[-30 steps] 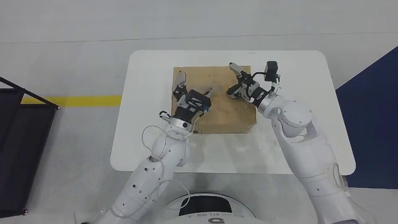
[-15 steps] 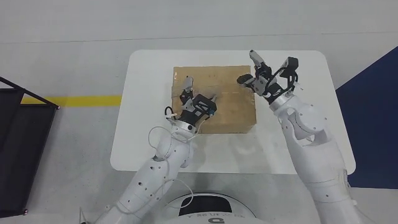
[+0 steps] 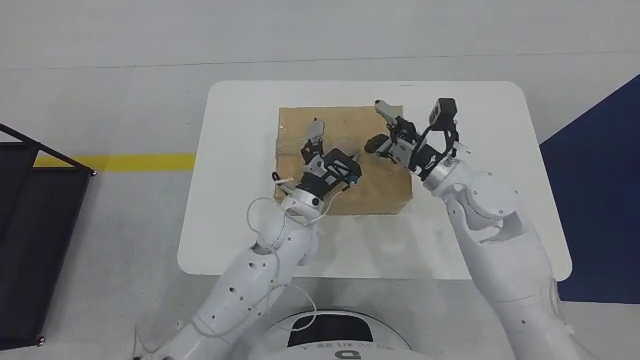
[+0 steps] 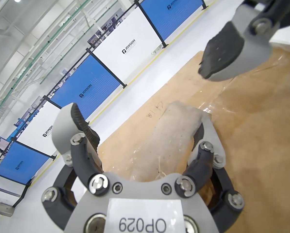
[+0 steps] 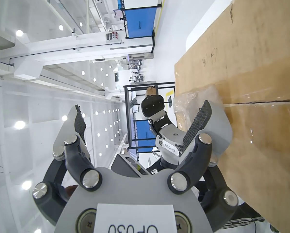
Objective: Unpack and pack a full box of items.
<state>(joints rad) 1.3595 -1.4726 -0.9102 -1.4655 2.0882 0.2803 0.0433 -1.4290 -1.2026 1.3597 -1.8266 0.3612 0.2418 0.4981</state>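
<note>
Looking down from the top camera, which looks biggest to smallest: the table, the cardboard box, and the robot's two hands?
1. Table: biggest.
2. Cardboard box: next, sitting on the table.
3. Left hand and right hand: smallest. They look about the same size, so I won't rank one above the other.

Closed brown cardboard box (image 3: 350, 125) on the white rounded table (image 3: 480, 240).
It sits nearer the far edge. The left gripper (image 3: 328, 145) is over the box's middle, the right gripper (image 3: 385, 128) over its right part. A crumpled clear plastic wad (image 4: 176, 132) lies on the lid between the left gripper's fingers.
</note>
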